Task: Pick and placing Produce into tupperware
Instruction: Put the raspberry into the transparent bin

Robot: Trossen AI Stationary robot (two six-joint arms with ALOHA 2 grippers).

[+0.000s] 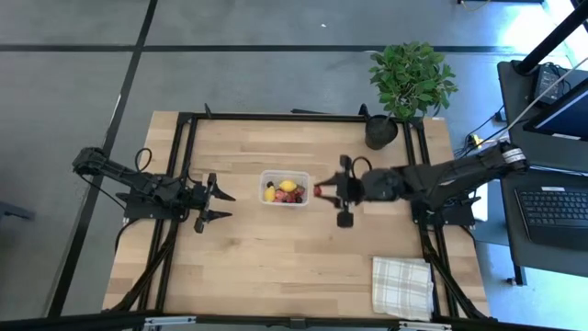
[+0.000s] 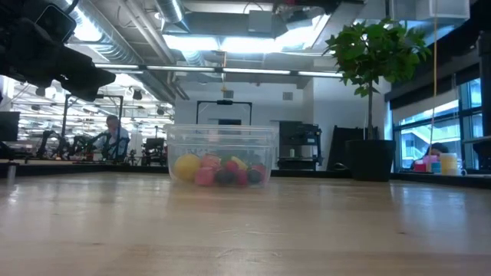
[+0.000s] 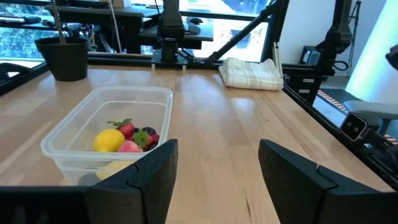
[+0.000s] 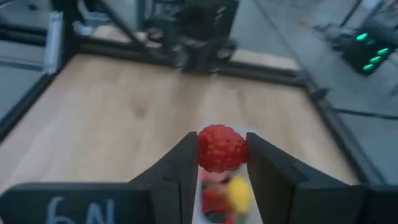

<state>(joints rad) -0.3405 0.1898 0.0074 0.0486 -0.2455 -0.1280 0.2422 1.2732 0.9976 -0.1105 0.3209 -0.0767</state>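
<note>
Table (image 1: 276, 267): light wood, cut off at the near edge in the high view.

Potted plant (image 1: 409, 83) stands at the far right corner; in the low view its top leaves are just in frame. Checked cloth (image 1: 402, 287) lies folded at the near right corner.

Left gripper (image 1: 220, 206): parked left of the tub, well apart from it, fingers spread, nothing between them. Only its finger ends show in the left wrist view.

Right gripper (image 4: 222, 163): just right of the tub, above its right end, clamped on a red raspberry (image 4: 222, 148). From above, the berry is only a red speck.

Tupperware (image 3: 109, 121): clear tub at table centre, open top. Contents: a yellow lemon (image 3: 109, 140), a strawberry (image 3: 126, 129), pink and dark berries; single pieces hard to separate. Low view blurs them through the wall.
</note>
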